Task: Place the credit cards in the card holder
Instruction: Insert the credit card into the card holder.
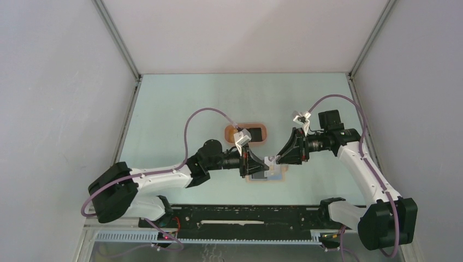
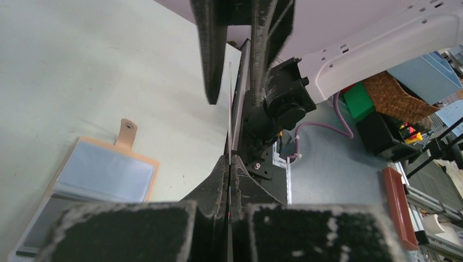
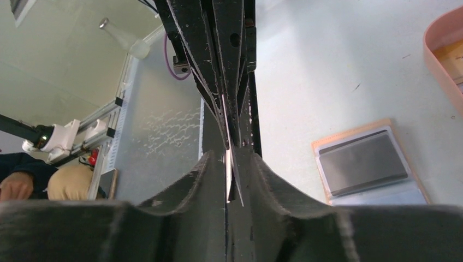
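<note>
The card holder (image 1: 266,176) lies open and flat on the table below both grippers, tan-edged, with clear pockets (image 2: 104,173). A grey card (image 3: 363,161) sits in one pocket. My left gripper (image 2: 230,161) is shut on a thin credit card (image 2: 230,98), seen edge-on and held above the table. My right gripper (image 3: 232,158) faces it from the other side. Its fingers (image 2: 212,54) stand apart around the card's far end (image 3: 233,177), which leans in the gap. In the top view the two grippers (image 1: 256,164) (image 1: 275,159) meet just above the wallet.
A salmon-pink oval tray (image 1: 261,132) with a black card (image 1: 252,134) in it stands just behind the grippers; its rim (image 3: 442,60) shows in the right wrist view. Enclosure walls flank the table, and the arms' black base rail (image 1: 245,214) runs along the near edge.
</note>
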Controlling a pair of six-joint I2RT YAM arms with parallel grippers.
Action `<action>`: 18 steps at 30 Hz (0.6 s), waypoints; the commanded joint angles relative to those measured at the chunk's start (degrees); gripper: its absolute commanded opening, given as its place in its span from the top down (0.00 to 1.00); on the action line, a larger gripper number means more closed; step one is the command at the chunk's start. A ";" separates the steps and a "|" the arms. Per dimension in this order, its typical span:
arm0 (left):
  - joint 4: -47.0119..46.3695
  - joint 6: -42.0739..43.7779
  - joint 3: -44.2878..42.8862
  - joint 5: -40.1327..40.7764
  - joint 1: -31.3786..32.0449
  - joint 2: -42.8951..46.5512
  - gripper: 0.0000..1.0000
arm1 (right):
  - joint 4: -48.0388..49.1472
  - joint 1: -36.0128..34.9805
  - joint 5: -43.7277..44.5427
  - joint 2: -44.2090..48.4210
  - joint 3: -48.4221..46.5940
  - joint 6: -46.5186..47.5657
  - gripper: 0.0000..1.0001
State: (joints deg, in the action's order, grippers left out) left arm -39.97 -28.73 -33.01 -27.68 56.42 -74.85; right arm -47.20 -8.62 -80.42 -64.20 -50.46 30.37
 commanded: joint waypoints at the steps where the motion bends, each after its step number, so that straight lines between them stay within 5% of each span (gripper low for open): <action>1: 0.85 1.78 -3.00 -2.11 -0.51 0.86 1.00 | -1.02 -0.99 0.16 -0.46 -2.69 1.86 0.69; 5: 0.85 1.52 -2.98 -1.72 -0.94 0.87 1.00 | -1.97 -1.75 -0.05 -1.25 -3.00 2.99 1.00; 8: 0.85 1.20 -2.81 -1.15 -1.20 1.12 0.98 | -3.21 -2.10 0.00 -1.99 -3.42 4.14 1.00; 13: 1.83 0.02 0.08 4.89 -2.15 3.95 0.71 | -3.68 -0.52 -0.75 -3.69 -3.35 3.07 1.00; 18: 4.91 -0.88 6.02 14.27 -2.55 10.06 0.54 | 9.37 3.35 -0.46 -3.91 2.01 -11.22 1.00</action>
State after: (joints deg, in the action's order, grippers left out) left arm -36.47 -28.71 -31.20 -21.69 54.52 -70.43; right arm -47.70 -7.79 -80.09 -68.34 -51.37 29.95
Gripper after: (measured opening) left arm 0.424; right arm 0.007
